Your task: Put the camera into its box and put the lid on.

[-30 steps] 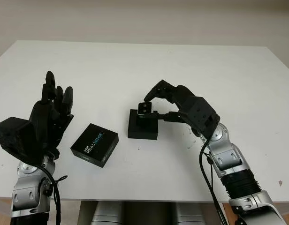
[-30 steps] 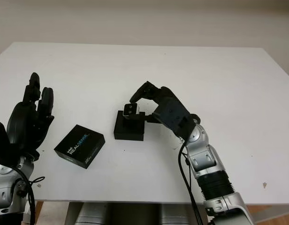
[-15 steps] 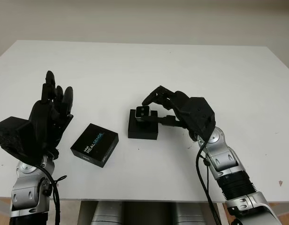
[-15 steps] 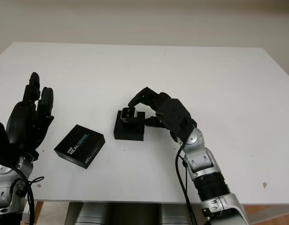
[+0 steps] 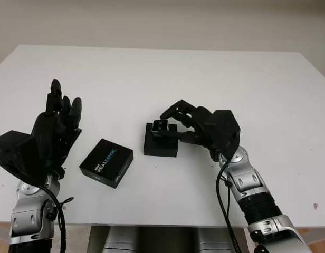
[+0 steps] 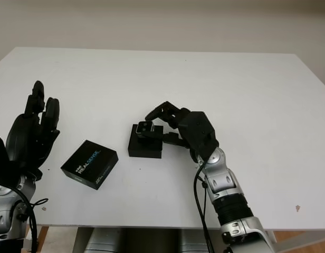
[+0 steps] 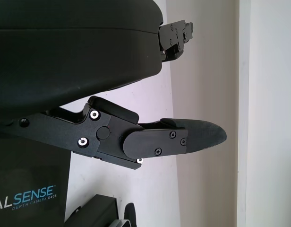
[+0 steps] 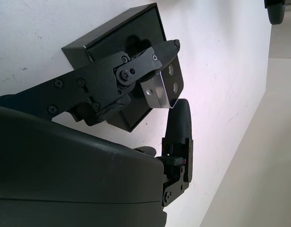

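My left hand (image 5: pixel 46 138) is open, raised left of the box (image 5: pixel 161 144), free for the lid (image 5: pixel 106 163) lying nearer me. My right hand (image 5: pixel 191 126) pinches the camera (image 5: pixel 161 125) over the box's far edge, lining it up to drop in.

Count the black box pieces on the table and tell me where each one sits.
2. The open box base sits mid-table, under the camera held by the right hand. The lid printed REALSENSE lies apart, toward the raised open left hand.
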